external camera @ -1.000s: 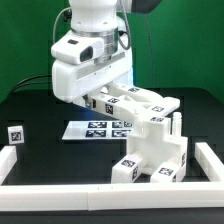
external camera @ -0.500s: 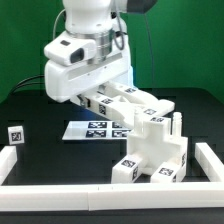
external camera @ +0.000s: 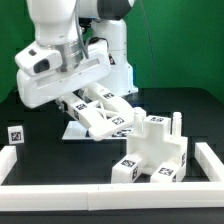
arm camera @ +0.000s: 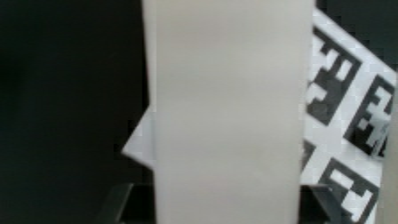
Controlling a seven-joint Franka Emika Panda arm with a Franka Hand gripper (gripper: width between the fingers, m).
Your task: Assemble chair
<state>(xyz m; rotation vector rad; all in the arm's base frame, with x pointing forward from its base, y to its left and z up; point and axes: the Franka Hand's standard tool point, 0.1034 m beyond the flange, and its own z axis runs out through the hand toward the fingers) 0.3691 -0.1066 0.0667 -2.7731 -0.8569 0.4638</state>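
Gripping a long tagged part (external camera: 108,119) in the jaws, above the marker board (external camera: 72,130). Swung toward the exterior view's left and tilted since half a second ago, carrying the part away from the half-built chair (external camera: 158,150) standing on the desk (external camera: 195,120).

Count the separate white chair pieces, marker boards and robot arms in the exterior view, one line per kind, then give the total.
Chair pieces: 3 (held slab, joined block, small tagged piece)
Marker board: 1
Robot arm: 1
Total: 5
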